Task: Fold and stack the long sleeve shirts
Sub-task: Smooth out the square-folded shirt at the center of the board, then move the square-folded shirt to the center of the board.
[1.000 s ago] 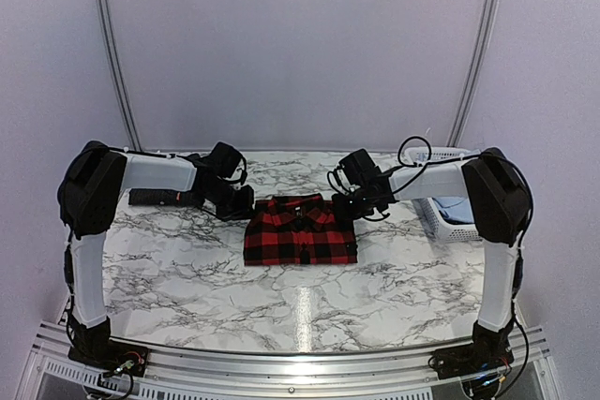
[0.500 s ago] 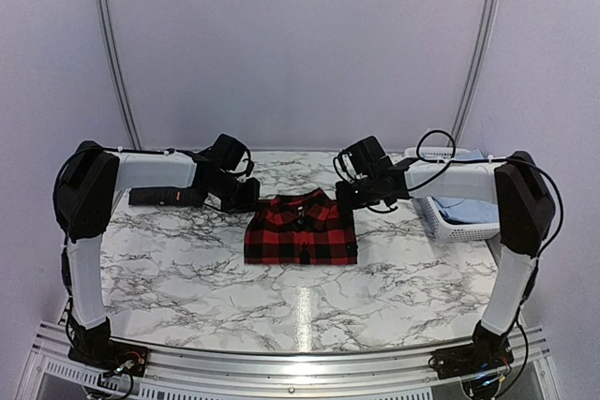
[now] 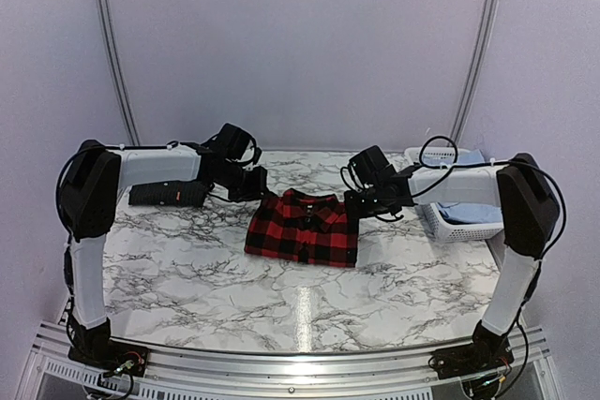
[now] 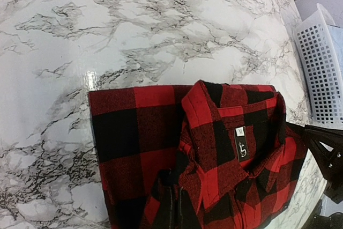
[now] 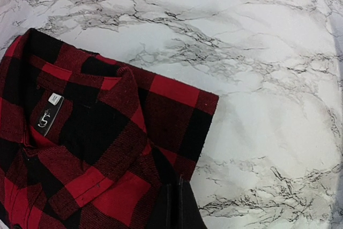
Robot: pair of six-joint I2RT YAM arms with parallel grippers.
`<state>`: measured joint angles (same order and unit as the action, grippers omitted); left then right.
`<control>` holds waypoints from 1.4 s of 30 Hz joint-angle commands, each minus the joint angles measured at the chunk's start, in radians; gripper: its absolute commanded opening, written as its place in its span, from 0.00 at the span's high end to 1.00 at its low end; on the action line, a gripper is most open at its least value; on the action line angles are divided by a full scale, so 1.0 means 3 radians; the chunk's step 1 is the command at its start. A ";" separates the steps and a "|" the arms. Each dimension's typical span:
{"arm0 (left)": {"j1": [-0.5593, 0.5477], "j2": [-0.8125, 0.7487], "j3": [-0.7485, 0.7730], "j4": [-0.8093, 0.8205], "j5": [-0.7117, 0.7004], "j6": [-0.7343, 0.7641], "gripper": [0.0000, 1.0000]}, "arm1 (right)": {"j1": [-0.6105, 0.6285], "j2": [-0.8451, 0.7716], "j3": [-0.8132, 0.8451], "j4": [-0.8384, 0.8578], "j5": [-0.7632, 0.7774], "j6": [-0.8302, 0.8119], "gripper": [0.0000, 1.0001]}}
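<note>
The red-and-black plaid long sleeve shirt (image 3: 302,228) lies folded mid-table, collar toward the back. My left gripper (image 3: 255,188) is shut on the shirt's far left corner; in the left wrist view its gripper (image 4: 177,207) pinches a fold of plaid beside the collar label (image 4: 242,144). At the far right corner my right gripper (image 3: 356,201) is shut too, and the right wrist view shows that gripper (image 5: 177,207) clamped on the plaid edge (image 5: 182,132). The far edge is raised a little off the marble table (image 3: 187,259). A dark charcoal folded shirt (image 3: 169,195) lies at the back left.
A white slotted basket (image 3: 441,219) holding pale blue cloth stands at the right edge, close behind my right forearm; its wall (image 4: 321,68) shows in the left wrist view too. Grey curtain walls close in the back and sides.
Both grippers have shifted right and up with the shirt's far corners pinched, so the collar end has risen slightly. The right arm has shifted toward the basket.
</note>
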<state>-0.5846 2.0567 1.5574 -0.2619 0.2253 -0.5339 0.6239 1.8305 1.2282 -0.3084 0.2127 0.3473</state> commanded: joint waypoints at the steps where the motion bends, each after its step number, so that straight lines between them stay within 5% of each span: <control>1: 0.0043 0.0278 0.0142 0.0049 -0.0046 0.0038 1.00 | -0.0078 0.0045 -0.0003 0.0040 -0.0006 0.0055 1.00; 16: 0.0136 0.0724 0.0591 0.0045 0.0049 0.0140 0.89 | -0.0244 0.0317 -0.0242 0.0216 -0.0093 0.0086 1.00; 29: 0.0327 -0.0116 0.0097 -0.0058 -0.0390 0.0299 0.37 | -0.0035 -0.0052 0.0184 -0.0196 0.0151 -0.0083 0.40; 33: 0.0456 -0.0429 -0.0265 -0.0063 -0.0672 0.0280 0.36 | 0.0297 -0.0016 0.0371 -0.0276 0.0247 -0.0062 0.30; 42: 0.0760 -0.0612 -0.0724 -0.0193 -0.1226 0.0239 0.38 | 0.0767 0.0338 0.0662 -0.0200 -0.0073 -0.0002 0.26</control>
<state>-0.3855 1.8782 1.3846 -0.2691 -0.0586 -0.4637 0.8082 1.8709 1.3701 -0.3573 0.2207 0.3332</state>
